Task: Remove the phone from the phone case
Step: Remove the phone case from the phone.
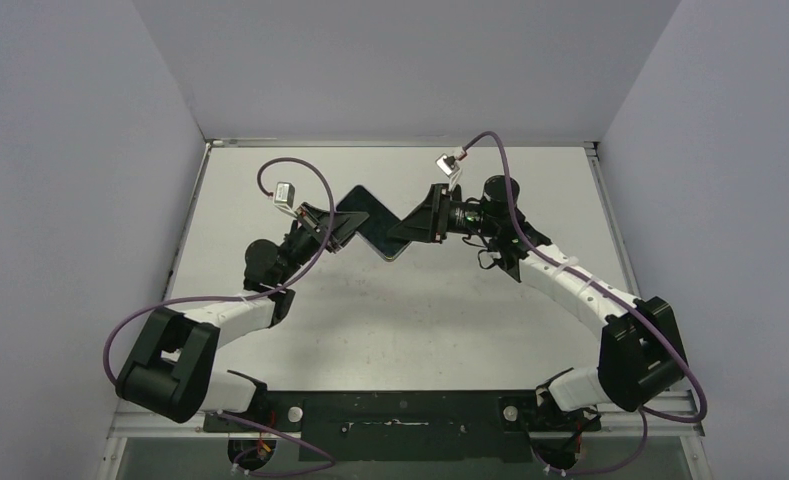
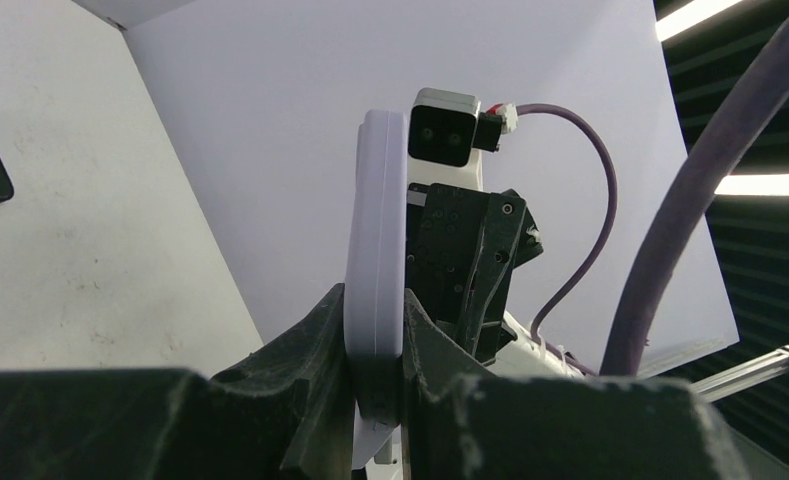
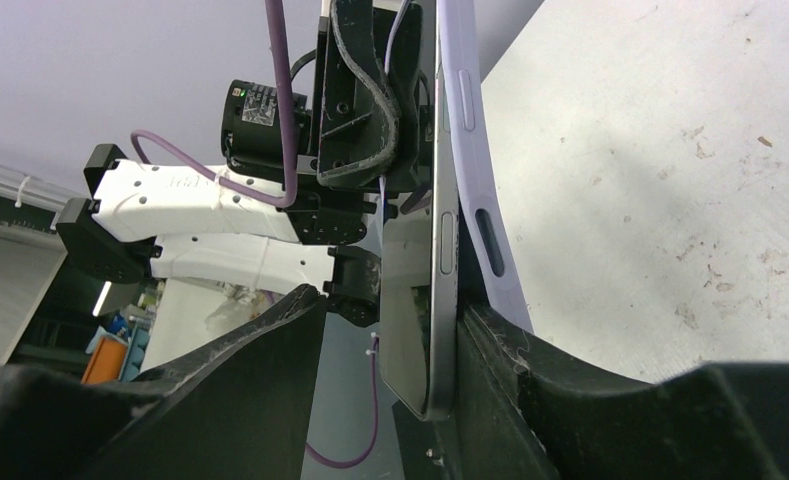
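Aloft — left hand (image 1: 338, 228) around phone case (image 2: 375, 230)

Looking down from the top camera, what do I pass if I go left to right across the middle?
left wrist camera → left gripper → phone in its case → right gripper → right wrist camera
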{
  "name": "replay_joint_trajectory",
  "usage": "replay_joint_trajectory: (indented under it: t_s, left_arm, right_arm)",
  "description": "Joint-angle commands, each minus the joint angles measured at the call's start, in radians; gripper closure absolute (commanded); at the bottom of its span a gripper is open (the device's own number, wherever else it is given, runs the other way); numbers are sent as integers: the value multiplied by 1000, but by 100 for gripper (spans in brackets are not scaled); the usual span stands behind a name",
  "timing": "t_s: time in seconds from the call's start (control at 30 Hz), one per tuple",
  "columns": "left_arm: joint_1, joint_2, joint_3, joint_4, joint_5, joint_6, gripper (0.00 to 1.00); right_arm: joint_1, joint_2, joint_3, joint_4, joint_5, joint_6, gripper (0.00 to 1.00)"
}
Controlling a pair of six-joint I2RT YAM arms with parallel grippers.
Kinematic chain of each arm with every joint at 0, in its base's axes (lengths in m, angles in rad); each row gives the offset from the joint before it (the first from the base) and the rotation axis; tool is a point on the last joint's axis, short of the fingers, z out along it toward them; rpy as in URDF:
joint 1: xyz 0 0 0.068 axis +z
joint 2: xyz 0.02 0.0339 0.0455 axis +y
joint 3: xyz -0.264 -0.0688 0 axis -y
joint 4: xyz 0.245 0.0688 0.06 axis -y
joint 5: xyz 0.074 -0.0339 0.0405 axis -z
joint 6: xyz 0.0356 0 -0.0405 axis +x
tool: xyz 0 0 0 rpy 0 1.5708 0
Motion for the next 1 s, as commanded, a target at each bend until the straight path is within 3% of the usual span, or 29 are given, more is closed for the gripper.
replay_joint_trajectory:
  t_s: [0.0, 0.2, 0.33, 0.53, 0.67, 0.97]
  left_arm:
    - [-45, 1, 92, 198, 175, -32, 100]
    - [-72, 7, 123, 140, 208, 35, 100]
    - [-66, -21, 122, 54, 212, 96, 100]
    - [-43, -79, 143, -135, 190, 236, 68]
    - [-13, -131, 135, -219, 152, 297, 51]
    - [22, -251, 87, -370, 72, 408, 35]
  right_arm:
    - [20, 47, 90, 75, 9, -45, 54]
    - [54, 97, 124, 108, 0, -27, 62]
    - [48, 102, 134, 132, -8, -1, 73]
    - [26, 93, 120, 198, -24, 78, 90]
    - [2, 78, 92, 266, -26, 146, 96]
    - [-31, 45, 78, 288, 7, 193, 99]
